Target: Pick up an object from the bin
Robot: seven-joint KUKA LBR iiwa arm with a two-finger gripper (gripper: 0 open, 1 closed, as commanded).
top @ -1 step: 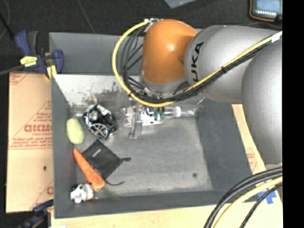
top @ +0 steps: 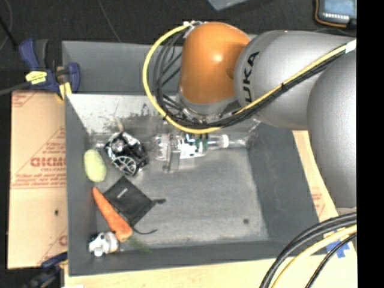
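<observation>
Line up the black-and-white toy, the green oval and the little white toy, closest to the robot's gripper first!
1. Black-and-white toy, just to the view's left of the gripper.
2. Green oval, by the left wall of the bin.
3. Little white toy, in the bottom-left corner.

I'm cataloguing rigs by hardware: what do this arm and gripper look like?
Thick silver-grey arm of rounded links with black lettering, a glossy orange dome cover at the wrist, yellow and black cables looped round it. The gripper beneath is small, clear plastic with white and green parts.
</observation>
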